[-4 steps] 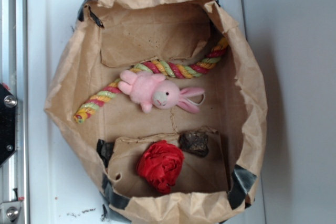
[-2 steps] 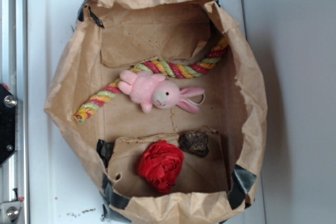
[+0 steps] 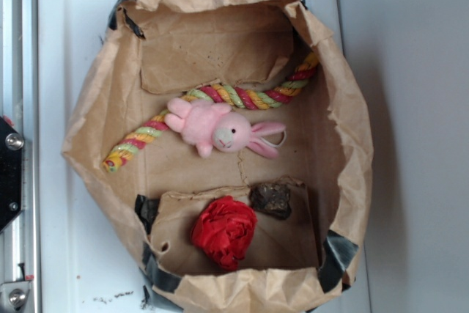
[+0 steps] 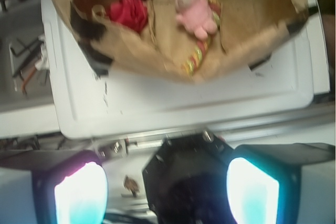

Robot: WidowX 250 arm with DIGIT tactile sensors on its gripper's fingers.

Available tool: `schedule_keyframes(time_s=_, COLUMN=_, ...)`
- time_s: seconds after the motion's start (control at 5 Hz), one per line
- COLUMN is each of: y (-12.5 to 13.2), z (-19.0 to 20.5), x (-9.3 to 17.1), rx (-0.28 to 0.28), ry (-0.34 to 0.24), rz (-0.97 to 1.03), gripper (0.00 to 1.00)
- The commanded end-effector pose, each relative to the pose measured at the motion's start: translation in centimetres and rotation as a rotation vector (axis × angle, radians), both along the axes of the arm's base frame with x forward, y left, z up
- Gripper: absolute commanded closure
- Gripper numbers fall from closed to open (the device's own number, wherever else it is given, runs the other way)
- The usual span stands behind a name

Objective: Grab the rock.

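The rock (image 3: 271, 199), a small dark mottled lump, lies on the floor of the brown paper bag (image 3: 95, 115), just up and right of the wrinkly red ball (image 3: 225, 230). A pink plush bunny (image 3: 220, 128) lies above them. In the wrist view my gripper (image 4: 165, 167) is open, its two glowing pads (image 4: 81, 195) far apart with nothing between them. It hovers outside the bag, over the robot's black base (image 4: 186, 177). There the red ball (image 4: 128, 11) and bunny (image 4: 193, 6) show near the top; the rock is too dark to make out. The gripper does not appear in the exterior view.
A striped rope toy (image 3: 220, 100) runs across the bag behind the bunny. The bag's crumpled walls (image 3: 352, 144) stand up around everything, patched with black tape (image 3: 337, 254). It sits on a white tray (image 3: 62, 240). A black robot mount (image 3: 9, 174) is at the left edge.
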State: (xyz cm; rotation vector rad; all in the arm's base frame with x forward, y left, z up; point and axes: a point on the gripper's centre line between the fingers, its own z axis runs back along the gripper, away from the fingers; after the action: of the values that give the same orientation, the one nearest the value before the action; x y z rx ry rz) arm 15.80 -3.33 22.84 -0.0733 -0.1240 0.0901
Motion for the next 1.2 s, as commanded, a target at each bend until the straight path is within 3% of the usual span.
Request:
schedule_keyframes(time_s=0.0, y=-1.0, z=-0.9, x=5.3, rx=0.010, ry=-0.128, rz=0.001, gripper=0.00)
schedule_keyframes(time_s=0.6, y=-0.5, z=-5.7, x=10.3, rx=0.053, ry=-0.131, rz=-0.013, gripper=0.00)
schedule_keyframes(time_s=1.0, y=0.7, z=-8.0, x=13.4, rx=0.052, ry=-0.117, rz=-0.002, gripper=0.00)
